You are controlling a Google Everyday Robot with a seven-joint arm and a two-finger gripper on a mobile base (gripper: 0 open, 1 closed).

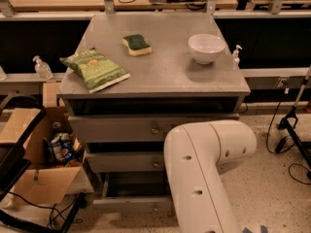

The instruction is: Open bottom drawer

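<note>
Worktop: flat grey metal worktop (165,74) on a grey cabinet, seen from in front and above.
Bag: crinkled green snack bag (95,70) at the worktop's front left, one corner reaching the edge.
Sponge: yellow sponge with a dark green scouring top (136,44), towards the back, well apart from the bag.
Bowl: round white ceramic bowl (206,47) upright at the back right.
Bottles: one small clear pump bottle (236,54) just off the worktop's right edge, on the ledge behind; another clear pump bottle (42,68) on the ledge to the left.
Upper drawers: tall grey top drawer front (116,128) and grey middle drawer front (121,162), each with a small round knob near the centre.
Bottom drawer: slim grey bottom drawer (129,203) at the foot of the cabinet, its front standing forward of the two above, with a dark gap showing behind it; its right end is hidden by the arm.
Arm: thick white robot arm (204,169), bent at the elbow, in front of the cabinet's lower right.
End effector: out of sight, so I cannot tell whether it is released or clenched.
Floor left: open brown cardboard box (34,178) with packets inside.
</note>
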